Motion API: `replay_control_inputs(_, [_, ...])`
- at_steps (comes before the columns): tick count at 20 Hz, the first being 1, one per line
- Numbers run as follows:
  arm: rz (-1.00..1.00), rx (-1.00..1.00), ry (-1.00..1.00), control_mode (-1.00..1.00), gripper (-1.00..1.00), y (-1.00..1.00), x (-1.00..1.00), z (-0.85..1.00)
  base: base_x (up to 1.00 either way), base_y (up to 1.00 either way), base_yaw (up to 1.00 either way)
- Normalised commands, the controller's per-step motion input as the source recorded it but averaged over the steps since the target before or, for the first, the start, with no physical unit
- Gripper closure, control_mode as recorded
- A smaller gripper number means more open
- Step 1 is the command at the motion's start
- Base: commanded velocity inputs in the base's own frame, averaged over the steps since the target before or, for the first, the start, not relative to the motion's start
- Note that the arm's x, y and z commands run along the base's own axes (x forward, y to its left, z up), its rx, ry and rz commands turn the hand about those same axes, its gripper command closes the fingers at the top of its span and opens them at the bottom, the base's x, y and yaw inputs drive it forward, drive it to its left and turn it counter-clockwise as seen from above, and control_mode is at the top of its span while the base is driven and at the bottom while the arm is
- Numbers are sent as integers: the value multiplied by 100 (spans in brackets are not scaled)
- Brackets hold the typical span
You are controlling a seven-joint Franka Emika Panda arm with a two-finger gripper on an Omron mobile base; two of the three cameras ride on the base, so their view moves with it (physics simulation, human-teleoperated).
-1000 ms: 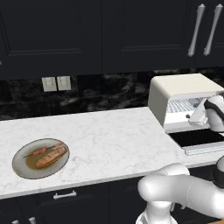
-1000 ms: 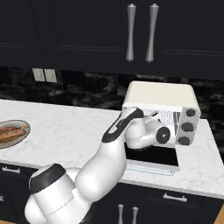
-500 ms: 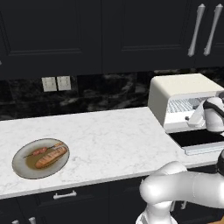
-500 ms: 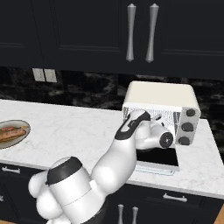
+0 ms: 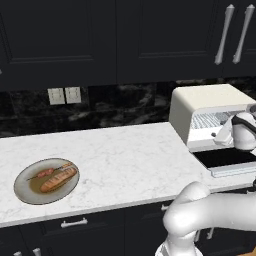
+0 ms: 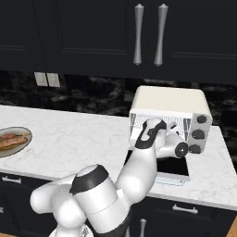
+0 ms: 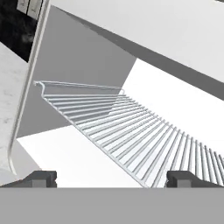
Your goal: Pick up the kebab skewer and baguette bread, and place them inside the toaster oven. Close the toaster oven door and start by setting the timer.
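The cream-white toaster oven (image 5: 207, 107) (image 6: 169, 104) stands at the counter's right end. Its door (image 5: 225, 158) (image 6: 173, 167) lies folded down flat, dark glass facing up. My gripper (image 7: 111, 178) hovers at the oven's mouth, open, with nothing between its fingertips (image 7: 41, 178). It looks onto the bare wire rack (image 7: 131, 131) inside. My hand (image 5: 244, 132) sits just above the lowered door. Far to the left, a grey plate (image 5: 22, 187) (image 6: 21, 132) carries the golden-brown baguette bread (image 5: 59, 180) (image 6: 11, 144). The thin kebab skewer (image 5: 49, 172) (image 6: 15, 137) lies beside it.
Dark knobs (image 6: 200, 134) run down the oven's right side. Black wall cabinets with silver handles (image 6: 148, 34) hang above. A wide stretch of white marble counter (image 5: 125, 165) lies between plate and oven. Wall outlets (image 5: 65, 95) sit on the dark backsplash.
My arm's shoulder and elbow have swung to the right and risen, while the hand stays at the oven mouth. The jaws remain wide open. Plate and food have not moved.
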Motion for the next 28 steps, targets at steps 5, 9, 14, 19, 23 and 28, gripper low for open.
replay_control_inputs(5, [0, 0, -3, -100, -100, -10, 38, -8, 0, 0, 0])
replay_control_inputs(9, [0, 0, -8, -100, -100, -1, 23, -9, 0, 0, 0])
replay_control_inputs(14, [0, 0, -9, -100, -100, 0, 11, -16, 0, 0, 0])
replay_control_inputs(19, [0, 0, -8, -100, -100, 0, 23, -4, 0, 0, 0])
replay_control_inputs(23, [0, 0, -4, -100, 100, 0, 14, 0, 0, 0, 0])
replay_control_inputs(28, [0, 0, 0, -100, 100, -6, 2, 0, 0, 0, 0])
